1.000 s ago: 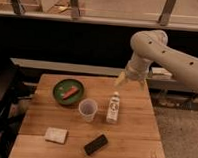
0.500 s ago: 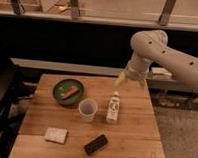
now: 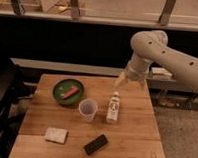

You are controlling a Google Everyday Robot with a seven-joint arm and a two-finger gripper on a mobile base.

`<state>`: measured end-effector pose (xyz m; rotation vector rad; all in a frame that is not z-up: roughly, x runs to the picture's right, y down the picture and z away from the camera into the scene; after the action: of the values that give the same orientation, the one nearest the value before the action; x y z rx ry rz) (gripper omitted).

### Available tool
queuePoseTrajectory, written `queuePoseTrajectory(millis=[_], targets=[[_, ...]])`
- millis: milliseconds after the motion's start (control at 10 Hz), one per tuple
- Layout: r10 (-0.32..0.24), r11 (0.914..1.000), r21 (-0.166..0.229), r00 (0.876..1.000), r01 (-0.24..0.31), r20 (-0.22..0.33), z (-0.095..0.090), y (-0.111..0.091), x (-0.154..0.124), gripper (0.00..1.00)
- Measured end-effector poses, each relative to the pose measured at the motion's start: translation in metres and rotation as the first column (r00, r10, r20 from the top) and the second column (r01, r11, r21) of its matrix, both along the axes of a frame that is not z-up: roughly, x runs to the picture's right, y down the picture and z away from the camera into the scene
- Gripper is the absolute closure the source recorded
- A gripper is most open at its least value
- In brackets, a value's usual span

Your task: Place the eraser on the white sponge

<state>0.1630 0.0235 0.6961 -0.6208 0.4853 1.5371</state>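
Observation:
The black eraser lies flat on the wooden table near the front edge, right of centre. The white sponge lies at the front left, about a hand's width left of the eraser. My gripper hangs from the beige arm above the table's back right part, well behind the eraser and sponge, and holds nothing that I can see.
A clear plastic cup stands mid-table. A white labelled bottle stands just right of it. A green bowl with an orange item in it sits at the back left. A dark chair is left of the table.

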Motion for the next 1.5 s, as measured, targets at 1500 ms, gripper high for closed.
queuePoseTrajectory(millis=[1500], targets=[[0.042,0.9822,-0.185,0.998,-0.032,0.049,0.005,0.132,-0.051,0.2]])
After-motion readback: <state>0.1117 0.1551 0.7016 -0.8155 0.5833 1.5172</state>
